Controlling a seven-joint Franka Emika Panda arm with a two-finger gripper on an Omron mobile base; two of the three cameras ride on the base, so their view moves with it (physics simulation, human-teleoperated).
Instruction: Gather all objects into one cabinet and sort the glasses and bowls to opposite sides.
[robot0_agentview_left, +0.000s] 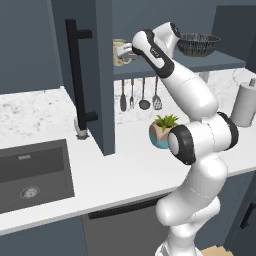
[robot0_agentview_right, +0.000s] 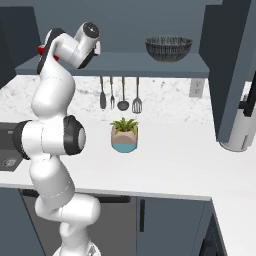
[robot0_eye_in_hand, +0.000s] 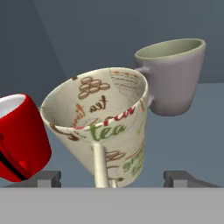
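Gripper (robot0_eye_in_hand: 112, 177) stood open in the hand view, its 2 dark fingertips (robot0_eye_in_hand: 46, 178) spread at the lower left and lower right of the frame, with the cream mug (robot0_eye_in_hand: 103, 127) between them and untouched. That mug leaned, its handle pointing down toward the bottom edge. The red mug (robot0_eye_in_hand: 19, 135) sat at the left edge, just beside the cream one; whether they touched could not be told. The grey-brown mug (robot0_eye_in_hand: 173, 78) stood at the upper right, its handle close to the cream mug's rim.

In the left base view the arm reached to the upper centre, where the cream mug rested on the cabinet shelf (robot0_agentview_left: 200, 64) near its left end. The cabinet door (robot0_agentview_left: 82, 75) hung open at the left, its black bar handle (robot0_agentview_left: 77, 80) facing out and bounding the hand on that side.

The bowl (robot0_agentview_right: 168, 48) sat at the upper centre-right of the right base view, well apart from the mugs, with bare shelf between.

Below the shelf hung 4 utensils (robot0_agentview_right: 119, 95); the potted plant (robot0_agentview_right: 124, 134) stood on the white counter (robot0_agentview_right: 190, 160), and the sink (robot0_agentview_left: 32, 172) lay lower left.
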